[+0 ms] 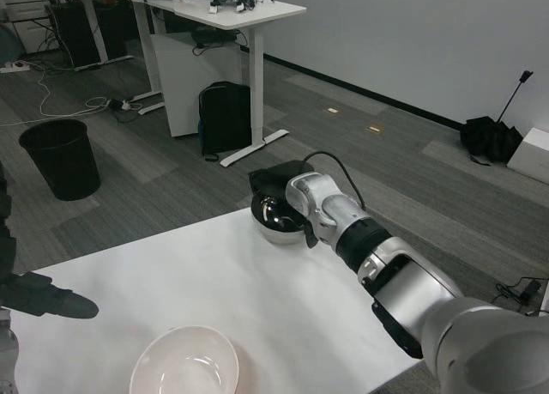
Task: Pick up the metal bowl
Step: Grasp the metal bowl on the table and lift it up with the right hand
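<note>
While the right hand (279,181) closes over the shiny round metal bowl (276,220) at the white counter (257,282) far edge, the left hand (39,295) waits well apart, its thumb stretched out.

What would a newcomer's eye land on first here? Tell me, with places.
The right hand stretched to the table's far edge, gripping the metal bowl. Next, the white bowl at the near edge, and the left hand resting at the table's left side.

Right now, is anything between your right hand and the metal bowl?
Nothing visible. The right hand is already at the metal bowl on the table's far edge, fingers over its rim. The white bowl sits apart, near me.
</note>
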`<state>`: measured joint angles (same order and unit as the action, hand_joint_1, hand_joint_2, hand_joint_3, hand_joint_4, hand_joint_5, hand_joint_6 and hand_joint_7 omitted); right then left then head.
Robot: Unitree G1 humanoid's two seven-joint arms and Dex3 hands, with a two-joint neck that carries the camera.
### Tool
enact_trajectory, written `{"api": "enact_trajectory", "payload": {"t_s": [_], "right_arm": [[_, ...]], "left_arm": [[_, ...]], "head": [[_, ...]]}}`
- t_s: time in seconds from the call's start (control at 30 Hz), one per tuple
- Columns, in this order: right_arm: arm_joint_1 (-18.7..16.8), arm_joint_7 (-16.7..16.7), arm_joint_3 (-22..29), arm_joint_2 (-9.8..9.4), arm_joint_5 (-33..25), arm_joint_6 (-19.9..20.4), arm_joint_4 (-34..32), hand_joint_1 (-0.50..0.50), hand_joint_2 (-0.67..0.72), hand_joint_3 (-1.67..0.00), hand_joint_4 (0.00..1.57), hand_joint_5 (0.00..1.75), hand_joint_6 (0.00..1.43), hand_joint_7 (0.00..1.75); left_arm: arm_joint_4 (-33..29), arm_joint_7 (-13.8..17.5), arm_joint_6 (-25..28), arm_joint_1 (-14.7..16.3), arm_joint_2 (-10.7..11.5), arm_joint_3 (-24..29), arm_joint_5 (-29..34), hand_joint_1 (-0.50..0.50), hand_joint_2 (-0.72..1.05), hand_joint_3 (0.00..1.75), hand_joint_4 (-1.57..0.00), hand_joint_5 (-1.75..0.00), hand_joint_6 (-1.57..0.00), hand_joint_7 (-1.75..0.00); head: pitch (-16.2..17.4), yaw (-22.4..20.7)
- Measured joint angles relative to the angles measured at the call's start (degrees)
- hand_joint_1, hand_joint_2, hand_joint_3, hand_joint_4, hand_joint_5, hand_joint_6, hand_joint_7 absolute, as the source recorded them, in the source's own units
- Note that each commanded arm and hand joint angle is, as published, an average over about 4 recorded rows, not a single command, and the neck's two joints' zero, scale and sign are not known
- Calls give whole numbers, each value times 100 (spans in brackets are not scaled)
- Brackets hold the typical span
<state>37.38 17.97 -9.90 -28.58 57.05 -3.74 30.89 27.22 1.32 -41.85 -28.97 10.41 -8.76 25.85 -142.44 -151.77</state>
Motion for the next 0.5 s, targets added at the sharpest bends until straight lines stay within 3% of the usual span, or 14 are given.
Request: {"api": "enact_trajectory", "payload": {"t_s": [0.37, 0.5], "right_arm": [[-683, 266, 608, -316, -701, 127, -2306, -33, -54, -143, 101, 165, 134, 119], [-868, 396, 680, -406, -875, 151, -3039, -33, -54, -143, 103, 155, 134, 119]], "left_arm": [[-10, 4, -23, -9, -16, 3, 2, -50, -72, 0, 0, 0, 0, 0], [-12, 5, -26, -16, -19, 3, 16, -50, -72, 0, 0, 0, 0, 0]], "head": [[-46, -116], [-117, -274]]}}
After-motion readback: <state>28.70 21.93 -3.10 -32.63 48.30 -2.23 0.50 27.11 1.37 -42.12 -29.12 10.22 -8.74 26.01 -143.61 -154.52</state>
